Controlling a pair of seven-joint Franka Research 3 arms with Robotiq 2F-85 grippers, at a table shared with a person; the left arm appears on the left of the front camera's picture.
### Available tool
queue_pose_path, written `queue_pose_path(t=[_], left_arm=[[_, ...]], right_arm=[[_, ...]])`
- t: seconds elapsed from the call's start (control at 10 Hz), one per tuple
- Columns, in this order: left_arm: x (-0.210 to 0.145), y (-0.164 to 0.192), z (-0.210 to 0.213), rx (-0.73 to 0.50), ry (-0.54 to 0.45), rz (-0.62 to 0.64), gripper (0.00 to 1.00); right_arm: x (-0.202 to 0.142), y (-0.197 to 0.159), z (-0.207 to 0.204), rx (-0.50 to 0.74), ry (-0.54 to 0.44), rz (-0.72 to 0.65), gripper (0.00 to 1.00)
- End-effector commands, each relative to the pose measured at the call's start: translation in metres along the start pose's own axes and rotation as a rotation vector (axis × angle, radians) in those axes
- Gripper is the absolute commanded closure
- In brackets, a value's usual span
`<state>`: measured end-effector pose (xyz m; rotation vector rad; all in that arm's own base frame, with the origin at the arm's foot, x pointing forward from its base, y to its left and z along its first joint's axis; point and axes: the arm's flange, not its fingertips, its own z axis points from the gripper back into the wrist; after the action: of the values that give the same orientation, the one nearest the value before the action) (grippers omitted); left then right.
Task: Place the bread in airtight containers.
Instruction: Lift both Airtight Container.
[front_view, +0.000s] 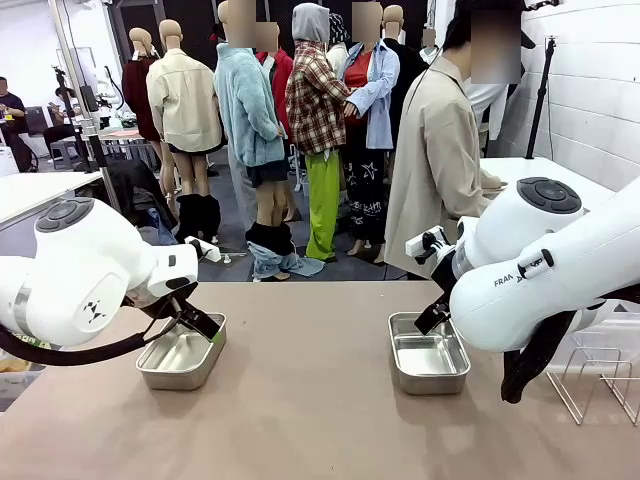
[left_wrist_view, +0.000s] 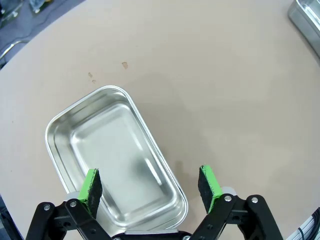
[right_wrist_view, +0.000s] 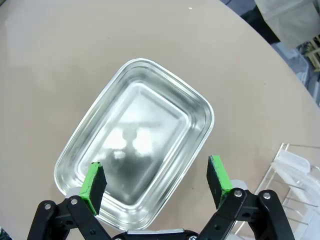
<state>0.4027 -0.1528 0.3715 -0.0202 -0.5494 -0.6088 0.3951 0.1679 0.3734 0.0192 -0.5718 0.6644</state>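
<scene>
Each gripper (left_wrist_view: 150, 185) (right_wrist_view: 156, 177) hovers open above a container (left_wrist_view: 110, 145) (right_wrist_view: 140, 135).

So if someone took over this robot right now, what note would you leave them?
Left gripper: open, holding nothing, poised over the left container.
Right gripper: open, holding nothing, poised over the right container.
Things: both steel boxes stand on the table, lidless and empty, one in front of each arm. A wire rack stands near the table's right edge.
Done: nothing yet; neither box holds bread.
Left: put the bread in both boxes, then lid them.
</scene>
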Motion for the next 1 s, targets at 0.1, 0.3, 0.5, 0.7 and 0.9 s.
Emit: queue_pose_path(t=[0.1, 0.3, 0.5, 0.7, 0.9], left_arm=[[0.000, 0.001, 0.000, 0.000, 0.000, 0.003, 0.00], [0.000, 0.000, 0.000, 0.000, 0.000, 0.000, 0.00], [0.027, 0.021, 0.048, 0.092, -0.071, -0.079, 0.00], [0.045, 0.055, 0.131, 0.171, -0.129, -0.105, 0.00], [0.035, 0.112, 0.208, 0.239, -0.170, 0.014, 0.00]], right_arm=[[0.000, 0.000, 0.000, 0.000, 0.000, 0.000, 0.00], [0.000, 0.000, 0.000, 0.000, 0.000, 0.000, 0.00], [0.015, -0.016, 0.047, -0.085, -0.133, -0.050, 0.00], [0.012, -0.060, 0.122, -0.241, -0.247, -0.160, 0.00], [-0.013, -0.134, 0.187, -0.403, -0.272, -0.359, 0.00]])
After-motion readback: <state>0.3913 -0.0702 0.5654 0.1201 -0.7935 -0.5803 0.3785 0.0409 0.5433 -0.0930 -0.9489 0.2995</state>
